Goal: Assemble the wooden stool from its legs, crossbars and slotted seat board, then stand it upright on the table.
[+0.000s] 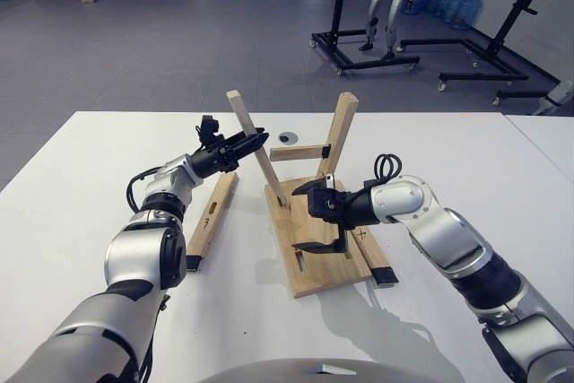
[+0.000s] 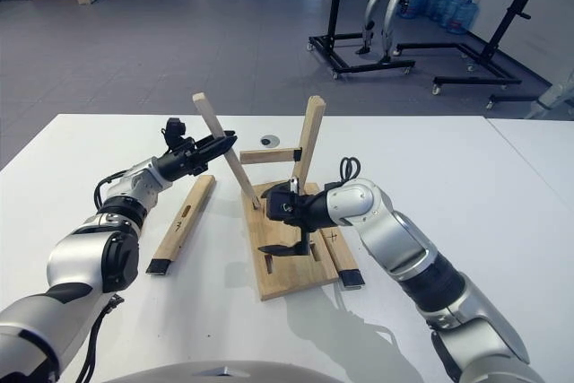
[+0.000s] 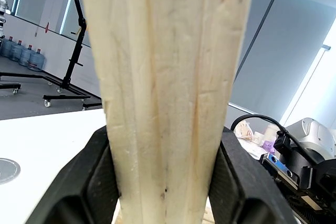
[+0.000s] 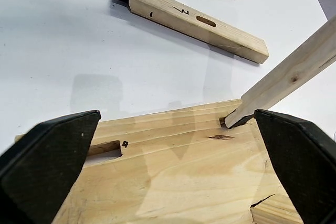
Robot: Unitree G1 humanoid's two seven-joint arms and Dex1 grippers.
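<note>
The slotted seat board (image 1: 316,262) lies flat on the white table. Two legs stand in it: a tilted left leg (image 1: 254,145) and a right leg (image 1: 339,132) carrying a short crossbar (image 1: 296,152) that points toward the left leg. My left gripper (image 1: 257,141) is shut on the tilted leg partway up, and that leg (image 3: 168,77) sits between its fingers (image 3: 86,182). My right gripper (image 1: 316,218) hangs open just above the board (image 4: 173,177), near the slot holding the tilted leg (image 4: 294,69). A loose leg (image 1: 213,217) lies left of the board.
Another leg (image 1: 375,257) with a black foot lies along the board's right side. A small round grommet (image 1: 287,137) sits in the table behind the stool. Black wheeled racks (image 1: 377,51) stand on the floor beyond the table's far edge.
</note>
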